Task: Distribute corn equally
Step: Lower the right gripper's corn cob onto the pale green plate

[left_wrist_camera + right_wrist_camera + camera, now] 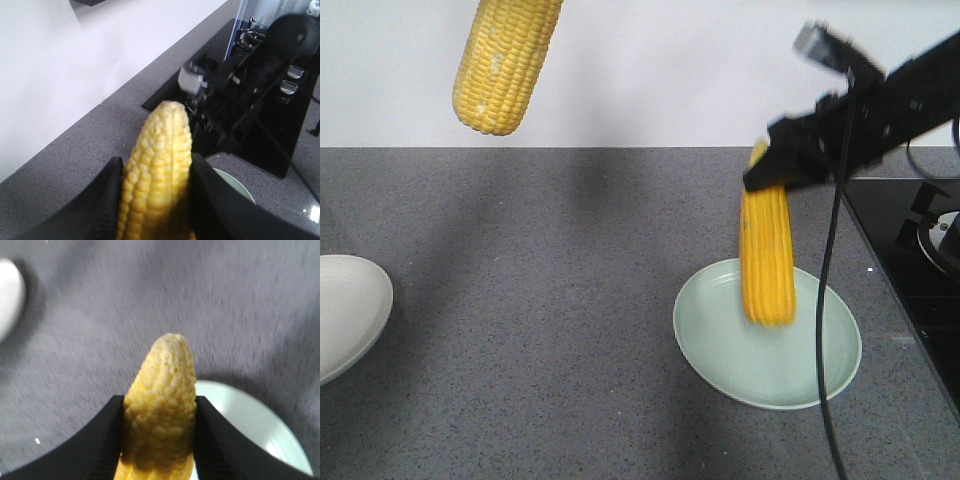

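Observation:
Two corn cobs are in the air. One cob point(507, 62) hangs at the top left of the front view, its upper end cut off by the frame. In the left wrist view my left gripper point(157, 161) is shut on this cob point(160, 165), tip pointing away. My right gripper point(772, 165) is shut on a second cob point(767, 255), which hangs upright with its lower end just over the middle of a pale green plate point(720, 350). The right wrist view shows the same grip point(159, 399) on that cob point(162, 390), above the plate point(250, 425).
A white plate point(350, 310) lies at the left edge of the grey counter. A black glass stove point(910, 250) fills the right side. The right arm's cable point(828, 330) hangs across the green plate. A white wall runs behind the counter.

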### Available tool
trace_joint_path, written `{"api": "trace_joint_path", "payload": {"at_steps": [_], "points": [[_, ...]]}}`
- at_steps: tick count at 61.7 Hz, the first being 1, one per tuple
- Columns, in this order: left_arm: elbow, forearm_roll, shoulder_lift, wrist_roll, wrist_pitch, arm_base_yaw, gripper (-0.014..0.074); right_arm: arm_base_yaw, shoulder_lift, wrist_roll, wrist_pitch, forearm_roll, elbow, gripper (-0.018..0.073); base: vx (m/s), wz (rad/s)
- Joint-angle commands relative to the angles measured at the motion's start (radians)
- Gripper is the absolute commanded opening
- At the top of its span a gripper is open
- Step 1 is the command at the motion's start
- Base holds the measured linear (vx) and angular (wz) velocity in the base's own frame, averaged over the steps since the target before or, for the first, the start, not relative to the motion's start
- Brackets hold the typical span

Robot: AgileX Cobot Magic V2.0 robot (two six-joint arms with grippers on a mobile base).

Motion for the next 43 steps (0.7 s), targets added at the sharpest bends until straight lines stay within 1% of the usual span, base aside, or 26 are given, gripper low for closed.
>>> {"api": "trace_joint_path", "payload": {"at_steps": [1,5,14,25,35,43], "points": [[-0.025,-0.042,-0.04,-0.007,-0.028,0.0,-0.0006,-0.003,-0.057,-0.081,0.041,0.028,0.059,-0.0001,0.0,0.0],[-0.025,-0.042,-0.04,-0.007,-0.028,0.0,-0.0006,-0.003,-0.057,-0.101,0.041,0.01,0.083,-0.0001,0.0,0.0],[-0.025,-0.042,-0.04,-0.007,-0.028,0.0,-0.0006,-0.003,-0.057,-0.102,0.041,-0.047,0.084,0.0009,0.0,0.0],[-0.025,-0.042,-0.04,-0.007,-0.028,0.0,-0.0006,-0.003,-0.057,-0.1,0.041,-0.096,0.084,0.0062,0.0,0.0],[-0.025,-0.042,-0.04,-0.007,-0.028,0.0,-0.0006,-0.003,-0.057,-0.097,0.041,-0.107,0.084,0.0163,0.0,0.0],[-0.025,-0.042,-0.04,-0.007,-0.028,0.0,-0.0006,-0.003,-0.057,-0.097,0.041,-0.107,0.084,0.0288,0.0,0.0]]}}
